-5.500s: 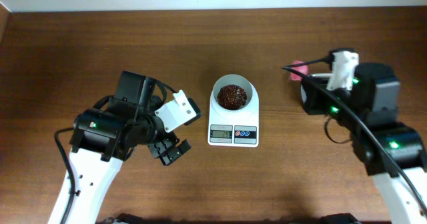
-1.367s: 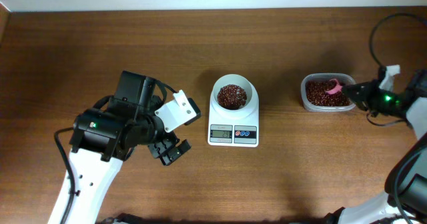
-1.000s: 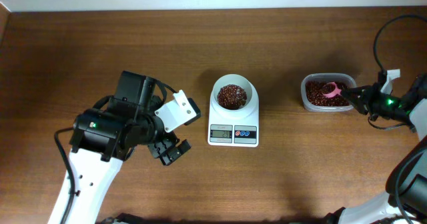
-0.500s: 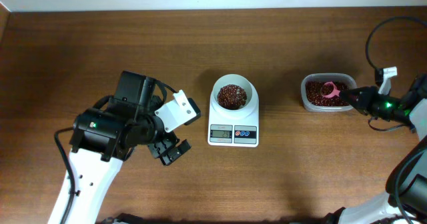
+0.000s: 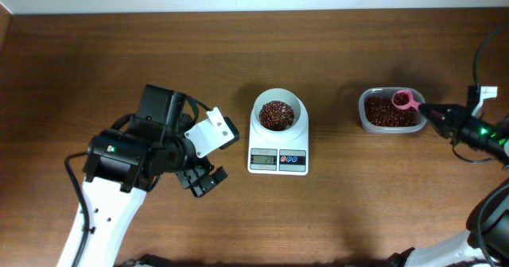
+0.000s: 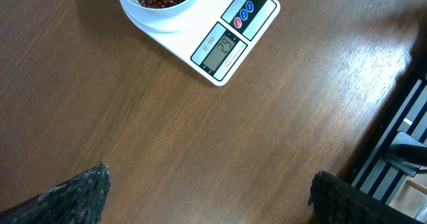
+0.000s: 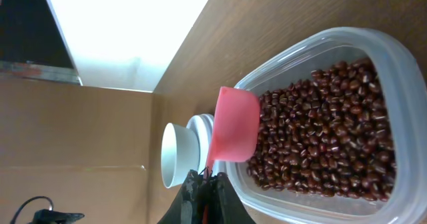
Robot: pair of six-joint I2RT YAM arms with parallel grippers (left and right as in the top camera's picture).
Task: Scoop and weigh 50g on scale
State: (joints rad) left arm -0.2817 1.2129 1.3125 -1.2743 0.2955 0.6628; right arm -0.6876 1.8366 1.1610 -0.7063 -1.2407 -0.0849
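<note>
1. The scale (image 5: 278, 146) sits mid-table with its white bowl (image 5: 259, 108) on the platform. The bowl already holds a mound of the dark red-brown beans (image 5: 276, 115), so part of the weighing counts as done
2. The display (image 6: 221, 51) is lit and shows digits, but they lie tilted in the left wrist view and I cannot read them with confidence. Whether the target weight is near or far cannot be told from here
3. The right gripper (image 7: 205, 184) is pressed together on the thin handle of the pink spoon (image 7: 237, 134). It holds the spoon over the clear tub (image 5: 363, 113) at the right of the table, well apart from the scale
4. The tub is well filled with beans. The spoon's cup hangs above them by the tub's rear right corner. From overhead its inside looks dark, which suggests a load, but the right wrist view shows only the cup's outer wall, so this is a judgement
5. The left gripper (image 5: 202, 179) is spread wide and holds nothing. It hangs over the table (image 5: 334, 211) to the left of the scale, near it but not touching
6. The step in hand looks like another scoop. What is left is to carry the spoon across to the bowl without spilling, tip it in, check the display, and repeat or trim until the weight is right
</note>
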